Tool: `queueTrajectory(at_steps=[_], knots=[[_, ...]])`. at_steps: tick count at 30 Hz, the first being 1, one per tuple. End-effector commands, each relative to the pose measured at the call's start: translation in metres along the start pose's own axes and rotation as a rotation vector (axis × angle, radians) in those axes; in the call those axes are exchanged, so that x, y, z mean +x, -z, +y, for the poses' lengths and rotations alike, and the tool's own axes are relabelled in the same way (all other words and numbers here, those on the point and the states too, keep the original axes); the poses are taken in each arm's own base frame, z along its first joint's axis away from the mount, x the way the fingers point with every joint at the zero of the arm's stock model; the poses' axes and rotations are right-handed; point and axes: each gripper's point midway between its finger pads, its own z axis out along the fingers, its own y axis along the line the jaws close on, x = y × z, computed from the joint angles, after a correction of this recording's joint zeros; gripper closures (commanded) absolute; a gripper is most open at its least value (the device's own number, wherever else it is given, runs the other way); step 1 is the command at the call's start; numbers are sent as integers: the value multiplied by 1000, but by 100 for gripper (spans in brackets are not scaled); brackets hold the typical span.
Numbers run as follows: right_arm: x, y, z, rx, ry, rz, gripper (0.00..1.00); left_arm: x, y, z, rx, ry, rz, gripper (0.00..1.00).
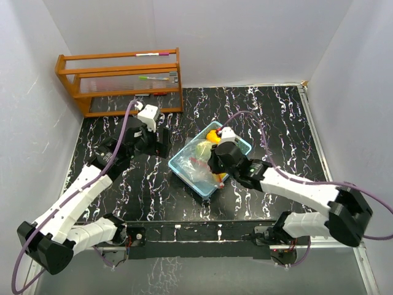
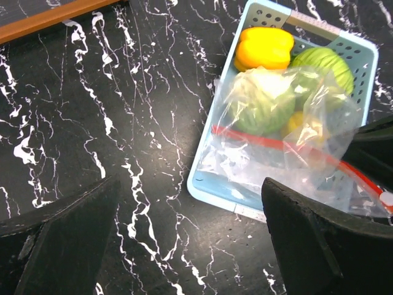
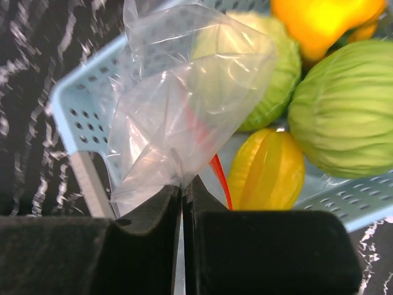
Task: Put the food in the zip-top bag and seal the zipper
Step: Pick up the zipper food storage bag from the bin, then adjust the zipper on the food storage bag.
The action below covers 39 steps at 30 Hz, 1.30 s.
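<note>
Pinching the bag (image 3: 184, 110) in our right jaws lets us lift it off the food (image 3: 344, 110), while our left jaws wait wide open.

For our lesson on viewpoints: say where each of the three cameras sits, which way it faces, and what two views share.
Top external: above and behind, facing down on table, left arm, right arm, wooden rack, light blue tray.
Left wrist: looks down at tray and zip-top bag; open left gripper at bottom.
Right wrist: close on the bag; right gripper shut on it.
Both wrist views share bag and yellow pepper.
</note>
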Motion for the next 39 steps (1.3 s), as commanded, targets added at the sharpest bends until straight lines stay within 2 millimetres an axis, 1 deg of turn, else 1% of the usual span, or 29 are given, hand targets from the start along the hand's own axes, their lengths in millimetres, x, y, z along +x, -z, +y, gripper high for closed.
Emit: queueTrajectory(at_steps=[1, 2, 3, 6, 9, 11, 13, 17, 21, 24, 25, 26, 27, 29, 31, 34, 35, 37, 39], knots=[[-97, 56, 10, -23, -179, -338, 92, -23, 18, -15, 69, 63, -102, 3], [-110, 73, 7, -27, -230, -396, 92, -28, 22, -19, 93, 81, -127, 3], [-119, 83, 2, -15, -271, -442, 92, -33, 25, -24, 117, 98, -153, 3], [-138, 112, -9, -19, -379, -555, 92, -47, 35, -38, 202, 153, -235, 3], [-149, 132, -18, -30, -483, -641, 92, -57, 44, -52, 287, 209, -307, 3], [-156, 142, -22, -47, -541, -689, 92, -59, 47, -59, 336, 228, -334, 3], [-160, 149, -24, -68, -591, -724, 92, -60, 49, -65, 376, 249, -356, 4], [-172, 161, -23, -104, -660, -777, 92, -50, 47, -75, 448, 279, -344, 6], [-183, 170, -23, -115, -695, -815, 92, -38, 41, -78, 473, 338, -326, 6], [-193, 179, -21, -133, -703, -847, 92, -33, 40, -84, 518, 378, -331, 7], [-197, 183, -21, -133, -704, -858, 92, -32, 41, -87, 543, 369, -339, 9], [-201, 186, -22, -129, -703, -871, 92, -31, 42, -90, 567, 349, -349, 18], [-205, 189, -22, -122, -704, -881, 92, -29, 44, -93, 592, 324, -359, 24], [-213, 196, -22, -118, -711, -901, 92, -25, 47, -99, 635, 260, -369, 32], [-220, 201, -21, -120, -722, -916, 93, -21, 46, -102, 650, 208, -362, 34], [-235, 213, -17, -137, -740, -939, 92, -10, 38, -102, 652, 133, -347, 34], [-238, 215, -15, -142, -742, -943, 92, -9, 35, -101, 651, 113, -356, 35], [-245, 217, -12, -149, -746, -948, 92, -8, 33, -101, 655, 75, -406, 39], [-251, 220, -9, -156, -750, -954, 92, -13, 40, -103, 687, 4, -526, 41]])
